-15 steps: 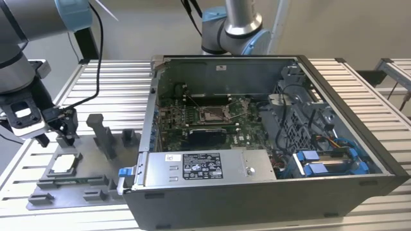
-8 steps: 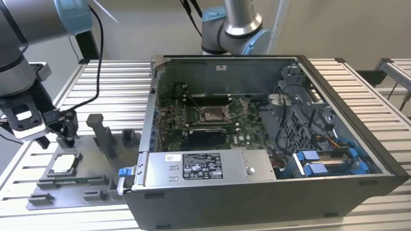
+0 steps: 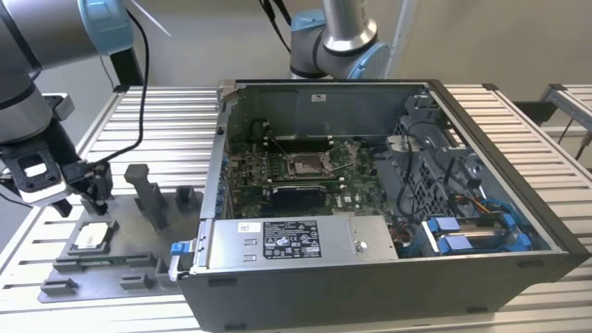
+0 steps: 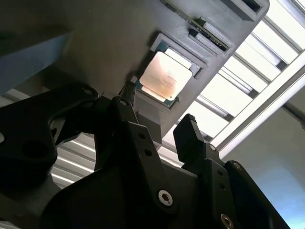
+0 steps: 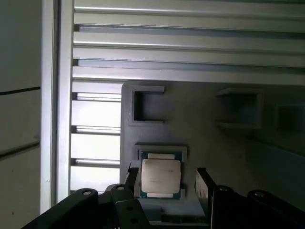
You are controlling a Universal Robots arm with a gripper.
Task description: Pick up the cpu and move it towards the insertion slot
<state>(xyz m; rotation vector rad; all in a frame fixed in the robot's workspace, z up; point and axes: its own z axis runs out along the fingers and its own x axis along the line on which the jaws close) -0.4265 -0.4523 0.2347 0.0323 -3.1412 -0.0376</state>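
My gripper [image 3: 83, 203] hangs just over the grey tray [image 3: 129, 263] w/ fingers [image 4: 189, 136] spread wide, nothing held; cpu [image 3: 93, 236] lies flat in the tray's recess, insertion slot [image 3: 306, 164] well apart from the tray.

**Background.** A table [image 3: 180, 132] of ribbed, silver-grey aluminium profiles spans the exterior view. Behind it rises a plain, pale beige wall [image 3: 213, 41] without windows. At the exterior view's right a second slatted frame [image 3: 573, 104] stands near the table, separated from it by a dark gap. In both wrist views the table's slats [image 5: 190, 47] [image 4: 248, 81] gleam under bright, even light.
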